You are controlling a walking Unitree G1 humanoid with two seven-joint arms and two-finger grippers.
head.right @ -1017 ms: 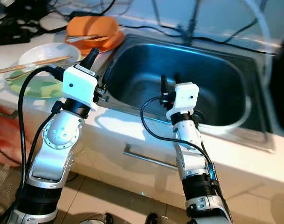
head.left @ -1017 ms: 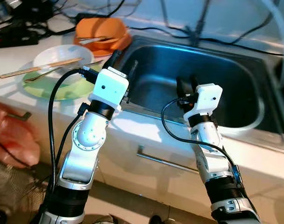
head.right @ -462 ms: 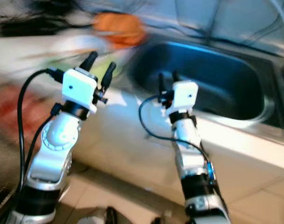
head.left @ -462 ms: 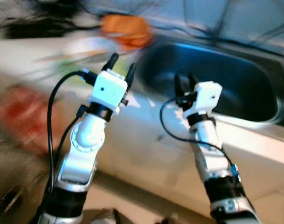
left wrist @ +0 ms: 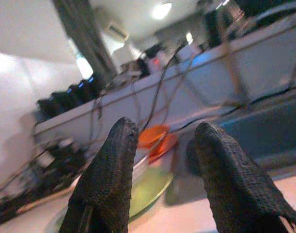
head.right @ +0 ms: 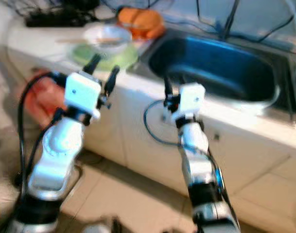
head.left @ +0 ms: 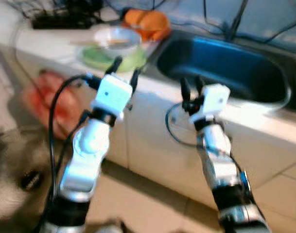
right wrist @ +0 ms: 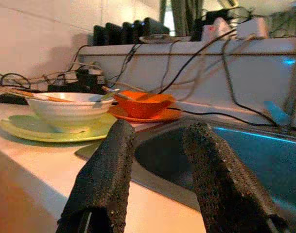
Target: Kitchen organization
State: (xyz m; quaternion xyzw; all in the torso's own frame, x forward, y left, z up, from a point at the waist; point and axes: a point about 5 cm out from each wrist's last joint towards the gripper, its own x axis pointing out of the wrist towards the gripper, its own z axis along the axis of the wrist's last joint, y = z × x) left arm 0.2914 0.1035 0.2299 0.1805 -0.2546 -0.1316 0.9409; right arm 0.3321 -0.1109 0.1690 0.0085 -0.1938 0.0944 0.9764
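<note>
A white bowl (head.left: 116, 36) with chopsticks (right wrist: 21, 93) across it sits on a green plate (head.left: 101, 60) on the counter. Behind it an orange bowl (head.left: 148, 20) rests on an orange plate (right wrist: 138, 115), left of the steel sink (head.left: 220, 63). My left gripper (head.left: 126, 70) is open and empty, held up in front of the counter edge, short of the green plate. To its right, my right gripper (head.left: 191, 85) is also open and empty, before the sink's front rim. Both head views are blurred.
A black power strip (head.left: 60, 19) with tangled cables lies at the back of the counter. White cabinet fronts (head.left: 157, 150) stand below the counter. A red blurred thing (head.left: 53, 99) sits low at the left, and a dark object (head.left: 31, 179) lies on the tiled floor.
The whole picture has shifted: the camera has drawn back from the counter, so dishes and sink look farther off. Both arms keep the same raised pose, grippers still open.
</note>
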